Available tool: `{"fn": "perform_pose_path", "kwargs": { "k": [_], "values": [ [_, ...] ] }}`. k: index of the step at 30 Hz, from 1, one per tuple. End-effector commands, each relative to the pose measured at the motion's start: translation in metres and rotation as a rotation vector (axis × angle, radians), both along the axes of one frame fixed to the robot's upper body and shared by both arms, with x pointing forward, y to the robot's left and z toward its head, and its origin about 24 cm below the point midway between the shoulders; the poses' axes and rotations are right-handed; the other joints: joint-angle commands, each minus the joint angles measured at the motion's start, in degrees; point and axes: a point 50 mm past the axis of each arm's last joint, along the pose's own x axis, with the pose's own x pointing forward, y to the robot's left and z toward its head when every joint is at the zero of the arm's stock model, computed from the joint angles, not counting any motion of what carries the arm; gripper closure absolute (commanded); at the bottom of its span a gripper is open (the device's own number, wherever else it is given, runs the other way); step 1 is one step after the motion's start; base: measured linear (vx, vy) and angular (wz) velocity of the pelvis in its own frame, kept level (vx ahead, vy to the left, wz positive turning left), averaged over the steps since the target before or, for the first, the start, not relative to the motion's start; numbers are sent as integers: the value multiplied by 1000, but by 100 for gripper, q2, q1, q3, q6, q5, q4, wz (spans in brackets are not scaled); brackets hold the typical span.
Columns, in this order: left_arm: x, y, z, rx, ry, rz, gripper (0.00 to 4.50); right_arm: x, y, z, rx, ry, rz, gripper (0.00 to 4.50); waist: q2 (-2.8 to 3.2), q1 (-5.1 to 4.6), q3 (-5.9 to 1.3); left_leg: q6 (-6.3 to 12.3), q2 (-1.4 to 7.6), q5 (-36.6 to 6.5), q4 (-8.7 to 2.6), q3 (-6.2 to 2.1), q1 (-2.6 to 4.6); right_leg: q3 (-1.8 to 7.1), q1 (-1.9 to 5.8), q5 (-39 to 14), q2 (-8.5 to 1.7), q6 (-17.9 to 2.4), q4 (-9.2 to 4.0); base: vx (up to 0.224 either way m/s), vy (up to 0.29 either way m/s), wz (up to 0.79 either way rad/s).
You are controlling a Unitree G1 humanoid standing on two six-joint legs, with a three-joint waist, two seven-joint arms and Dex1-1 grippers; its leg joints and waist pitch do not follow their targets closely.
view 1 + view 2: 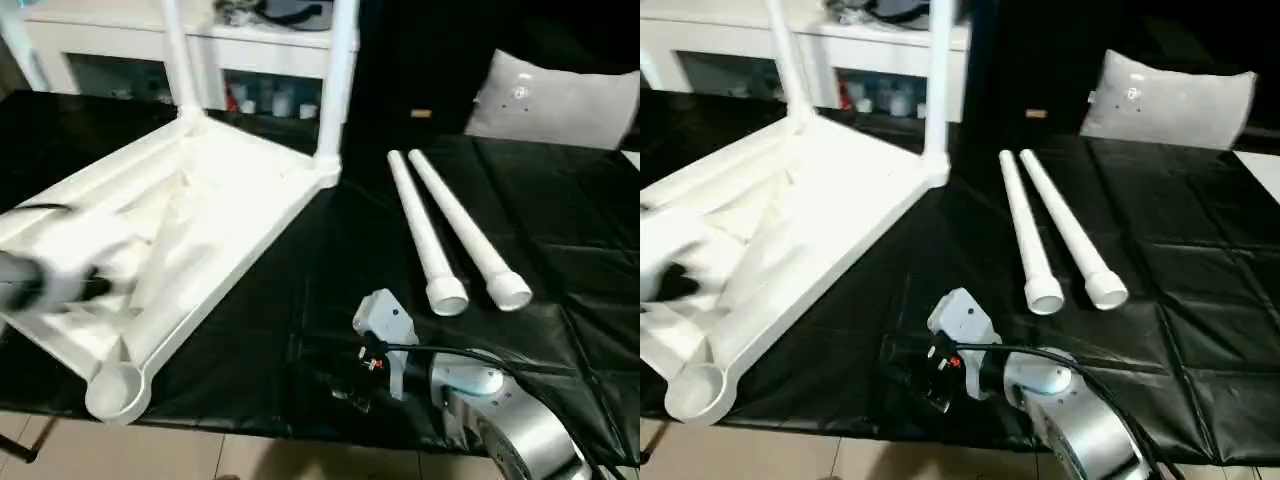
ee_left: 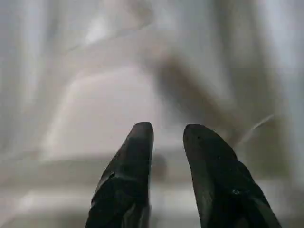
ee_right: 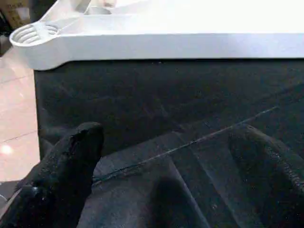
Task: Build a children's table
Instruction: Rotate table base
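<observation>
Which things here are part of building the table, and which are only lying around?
For the job:
- tabletop, upside down, two legs fitted upright
- two loose legs on the black cloth

Lying about:
- grey-white pillow
- white shelf with clutter behind

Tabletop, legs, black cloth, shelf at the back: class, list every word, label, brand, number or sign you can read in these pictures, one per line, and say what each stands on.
No readable text in these pictures.
Tabletop: plain white, no marking seen.
Two loose legs: plain white, no label.
Pillow-like bag: a small pale mark, too small to read.
Items on the shelf: too small and blurred to read.
Right wrist housing: no lettering legible.
</observation>
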Motion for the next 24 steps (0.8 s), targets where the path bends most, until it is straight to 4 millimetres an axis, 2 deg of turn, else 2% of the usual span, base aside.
{"fn": "perform_pose_path", "kwargs": {
  "k": [1, 6, 9, 11, 14, 16, 17, 18, 19, 20, 21, 24],
  "values": [
    [-5, 7, 7, 49, 6, 29, 320, 0, -2, 0, -11, -5, 7, 0, 158, -12, -282, -189, 194, -1625, -465, -105, 87, 307, 165, -1934, -455, -800, -470, 0, 0, 0],
    [-14, 18, 13, 132, 55, 55, 320, 0, -2, -1, -14, -4, 5, 0, 167, -24, -274, -211, 207, -1771, -481, -124, 91, 308, 151, -2031, -464, -793, -476, 0, 0, 0],
    [-24, 14, 5, 103, 169, 17, 320, 0, -2, -1, -14, 0, 10, 0, 157, -40, -259, -208, 209, -1854, -493, -125, 100, 314, 136, -2149, -466, -795, -486, 0, 0, 0],
    [-26, 12, 2, 89, 194, 5, 320, 0, -2, -1, -13, -1, 10, 0, 173, -37, -254, -225, 214, -1919, -495, -130, 116, 314, 122, -2196, -477, -805, -494, 0, 0, 0],
    [-30, 6, -8, 51, 243, -20, 320, 0, -1, -1, -12, -3, 9, 0, 164, -31, -259, -247, 210, -2011, -498, -133, 115, 314, 126, -2220, -473, -801, -498, 0, 0, 0],
    [-34, -5, -21, 1, 292, -68, 320, 1, -2, 0, -12, -5, 6, 0, 183, -35, -263, -253, 210, -2006, -497, -132, 112, 314, 133, -2166, -473, -813, -502, 0, 0, 0],
    [-35, -10, -25, -25, 307, -95, 320, 2, -3, 0, -13, -6, 3, 0, 153, -40, -262, -246, 212, -1995, -497, -130, 112, 314, 134, -2174, -472, -808, -509, 0, 0, 0],
    [-35, -16, -29, -57, 315, -119, 320, 2, -3, 0, -15, -7, 1, 0, 174, -27, -267, -248, 211, -1960, -494, -128, 118, 316, 135, -2149, -477, -832, -496, 0, 0, 0],
    [-35, -29, -34, -112, 322, -169, 320, 2, -4, -1, -15, -6, -1, 0, 163, -27, -270, -252, 206, -1941, -488, -123, 116, 313, 140, -2125, -473, -840, -495, 0, 0, 0],
    [-35, -30, -35, -120, 323, -175, 320, 2, -4, -1, -16, -6, -1, 0, 164, -29, -276, -257, 213, -1912, -495, -126, 112, 313, 156, -2075, -475, -856, -488, 0, 0, 0],
    [-35, -44, -38, -178, 330, -220, 320, 2, -5, -1, -21, -7, 0, 0, 170, -29, -279, -266, 208, -1851, -483, -120, 111, 310, 159, -1972, -466, -868, -467, 0, 0, 0],
    [-36, -57, -41, -233, 346, -262, 320, 2, -5, -1, -18, -6, -2, 0, 156, -18, -291, -258, 203, -1759, -482, -114, 98, 307, 183, -1860, -465, -907, -456, 0, 0, 0]
  ]
}}
